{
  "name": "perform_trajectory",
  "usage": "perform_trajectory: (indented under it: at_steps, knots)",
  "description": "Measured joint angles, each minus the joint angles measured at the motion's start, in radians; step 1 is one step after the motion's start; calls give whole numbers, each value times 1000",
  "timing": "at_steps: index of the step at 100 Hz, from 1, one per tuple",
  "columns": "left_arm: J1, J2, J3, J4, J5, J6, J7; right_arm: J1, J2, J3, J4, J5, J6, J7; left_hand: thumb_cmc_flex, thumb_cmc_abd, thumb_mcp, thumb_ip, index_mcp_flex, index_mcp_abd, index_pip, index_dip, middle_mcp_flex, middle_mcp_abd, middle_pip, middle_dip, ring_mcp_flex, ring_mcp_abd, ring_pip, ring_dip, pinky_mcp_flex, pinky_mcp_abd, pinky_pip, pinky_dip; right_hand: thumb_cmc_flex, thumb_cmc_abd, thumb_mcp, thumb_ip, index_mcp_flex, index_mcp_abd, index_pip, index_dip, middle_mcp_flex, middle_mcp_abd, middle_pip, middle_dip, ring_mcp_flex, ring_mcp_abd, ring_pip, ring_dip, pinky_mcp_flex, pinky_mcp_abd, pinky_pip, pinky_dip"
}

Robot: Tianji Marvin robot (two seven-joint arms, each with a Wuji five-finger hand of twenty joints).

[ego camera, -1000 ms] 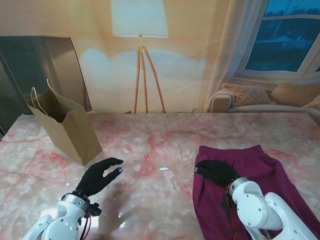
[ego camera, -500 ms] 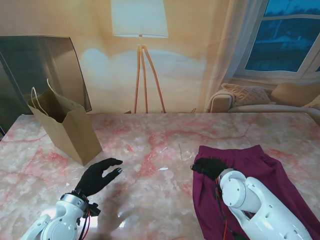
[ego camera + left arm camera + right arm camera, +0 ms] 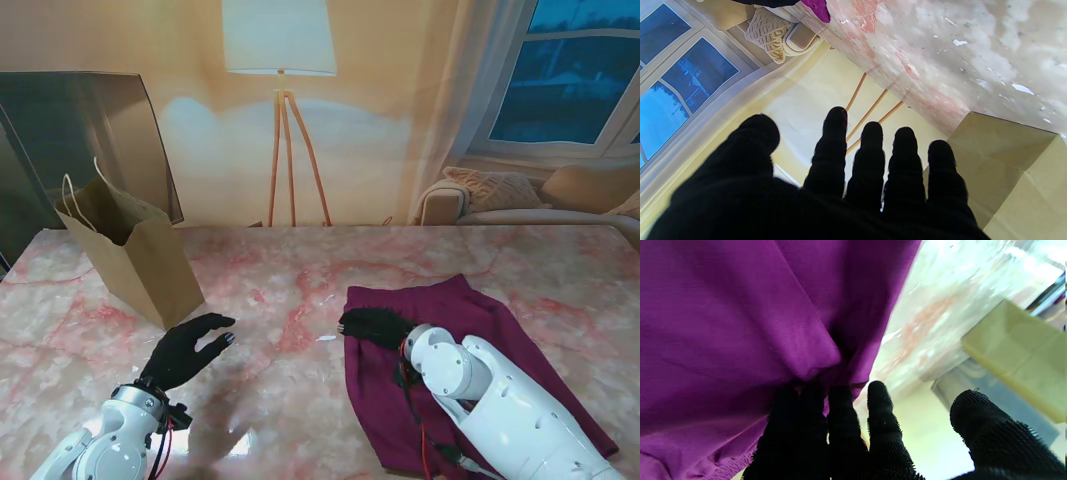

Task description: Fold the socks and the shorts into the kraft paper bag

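Observation:
Purple shorts [image 3: 480,340] lie on the marble table to my right, bunched at their left edge. My right hand [image 3: 375,325] is open on that edge. In the right wrist view its fingers [image 3: 840,426] dig into gathered purple shorts [image 3: 740,306], with the thumb held apart. My left hand [image 3: 185,352] hovers open, fingers spread, just nearer to me than the kraft paper bag [image 3: 140,260]. The bag stands upright with its mouth open and also shows as bag [image 3: 1007,160] and bag [image 3: 1023,353]. Past the spread left hand [image 3: 840,186] a corner of the shorts [image 3: 818,8] is visible. I see no socks.
The pink marble table [image 3: 300,270] stretches between the bag and the shorts. A dark panel [image 3: 70,130] leans behind the bag at the far left. A printed backdrop with a floor lamp [image 3: 280,110] stands along the table's far edge.
My right hand has moved left across the table, and the shorts have slid left with it and turned slightly. The left hand has hardly moved.

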Motion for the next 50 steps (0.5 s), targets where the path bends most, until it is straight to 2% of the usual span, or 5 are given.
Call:
perform_trajectory:
  at_steps: [11, 23, 33, 41, 50]
  knots:
    - [2, 1, -10, -3, 7, 4, -9, 35, -10, -58, 33, 31, -52, -5, 0, 0, 0, 0, 0, 0, 0, 0, 0, 0, 0, 0, 0, 0, 0, 0, 0, 0, 0, 0, 0, 0, 7, 0, 0, -3, 0, 2, 0, -13, 40, 22, 0, -29, 0, 10, -9, -35, -2, -1]
    - [0, 3, -17, -4, 14, 12, -18, 73, -23, -124, 84, 61, -154, -14, 0, 0, 0, 0, 0, 0, 0, 0, 0, 0, 0, 0, 0, -1, 0, 0, 0, 0, 0, 0, 0, 0, 7, 0, 0, -15, 0, 3, 0, -35, 55, 26, 0, -57, 13, 20, -11, -65, -15, -15]
    - [-7, 6, -21, -2, 20, 16, -28, 94, -32, -175, 110, 71, -230, -20, 0, 0, 0, 0, 0, 0, 0, 0, 0, 0, 0, 0, 0, -2, 0, 0, 0, 0, 0, 0, 0, 0, 7, 0, 0, -26, 0, 13, 0, -39, 66, 36, 1, -63, 13, 25, -12, -72, -33, -26]
    - [-13, 7, -25, 0, 27, 20, -35, 111, -41, -220, 131, 79, -277, -39, 0, 0, 0, 0, 0, 0, 0, 0, 0, 0, 0, 0, 0, -3, 0, 0, 0, 0, 0, 0, 0, 0, 8, 0, 0, -27, 3, 14, 0, -40, 76, 36, 1, -63, 13, 25, -23, -73, -98, -49]
    - [-19, 9, -29, 0, 36, 25, -41, 130, -49, -270, 147, 91, -326, -46, 0, 0, 0, 0, 0, 0, 0, 0, 0, 0, 0, 0, 0, -3, 0, 0, 0, 0, 0, 0, 0, 0, 9, 0, 0, -37, 15, 15, 0, -51, 81, 37, 1, -74, 13, 25, -24, -87, -100, -51]
